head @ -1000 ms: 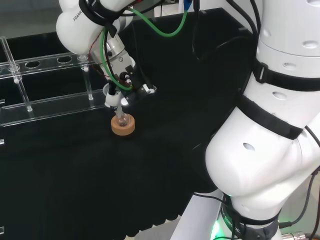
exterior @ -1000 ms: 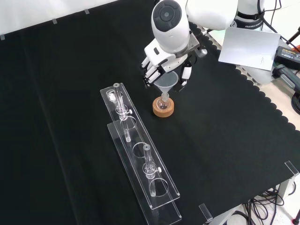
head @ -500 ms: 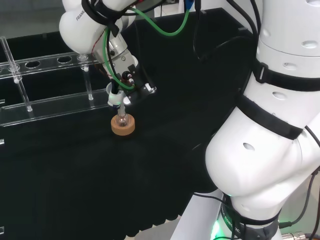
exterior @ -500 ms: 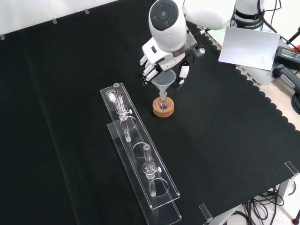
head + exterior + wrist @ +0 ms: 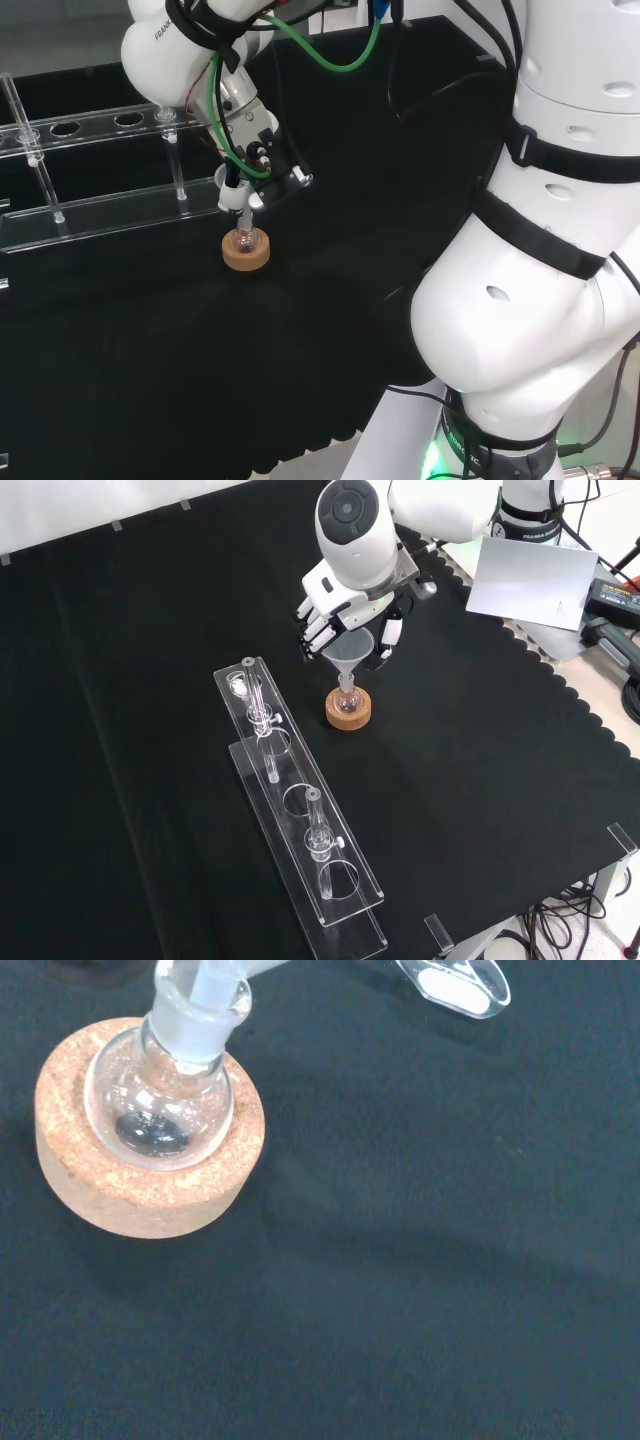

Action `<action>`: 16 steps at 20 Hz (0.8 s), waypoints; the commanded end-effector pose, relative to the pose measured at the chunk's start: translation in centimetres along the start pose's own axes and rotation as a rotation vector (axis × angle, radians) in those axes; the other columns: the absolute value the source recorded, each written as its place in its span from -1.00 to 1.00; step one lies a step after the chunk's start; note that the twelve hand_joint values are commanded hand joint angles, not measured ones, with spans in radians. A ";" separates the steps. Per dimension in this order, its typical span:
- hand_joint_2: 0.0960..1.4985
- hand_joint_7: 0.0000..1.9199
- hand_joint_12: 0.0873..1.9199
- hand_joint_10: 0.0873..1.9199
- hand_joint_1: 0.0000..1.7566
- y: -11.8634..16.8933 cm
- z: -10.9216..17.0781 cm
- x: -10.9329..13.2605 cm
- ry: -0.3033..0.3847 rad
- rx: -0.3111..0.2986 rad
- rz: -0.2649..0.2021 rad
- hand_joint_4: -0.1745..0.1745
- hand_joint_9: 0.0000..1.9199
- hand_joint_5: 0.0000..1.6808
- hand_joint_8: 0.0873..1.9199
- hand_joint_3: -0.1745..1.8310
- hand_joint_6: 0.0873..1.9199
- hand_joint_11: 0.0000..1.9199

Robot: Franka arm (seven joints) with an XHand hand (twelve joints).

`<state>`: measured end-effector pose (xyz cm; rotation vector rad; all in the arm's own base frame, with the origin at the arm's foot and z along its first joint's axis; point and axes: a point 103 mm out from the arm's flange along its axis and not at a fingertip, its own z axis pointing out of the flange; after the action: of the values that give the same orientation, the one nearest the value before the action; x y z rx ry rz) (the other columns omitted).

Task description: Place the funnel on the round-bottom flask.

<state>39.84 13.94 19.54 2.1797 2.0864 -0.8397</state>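
One clear rack beside flask, apparently not touching.

Black cloth covers the bench, scalloped edge along the front view's right. White wall strip top left. Grey sheet and cables off the cloth, right side.

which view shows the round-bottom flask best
The wrist view: the round-bottom flask is close and large, seated in its cork ring. The front view shows it small under the funnel; the head view shows little more than a glint.
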 end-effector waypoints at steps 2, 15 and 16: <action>-0.04 -0.52 0.28 -0.44 -0.14 0.1 0.2 0.3 -0.008 0.018 0.000 -0.40 -0.21 -0.50 -0.23 -0.29 -0.56 -0.42; -0.18 -0.98 0.37 -0.32 -0.21 -0.5 0.9 0.9 -0.011 0.020 -0.053 -0.39 -0.63 -0.66 -0.39 -0.33 -0.93 -0.63; -0.19 -0.99 0.40 -0.30 -0.22 -0.5 0.9 0.9 -0.006 0.017 -0.062 -0.37 -0.70 -0.69 -0.50 -0.35 -0.98 -0.68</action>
<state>39.18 14.39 18.57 2.1392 2.1243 -0.8735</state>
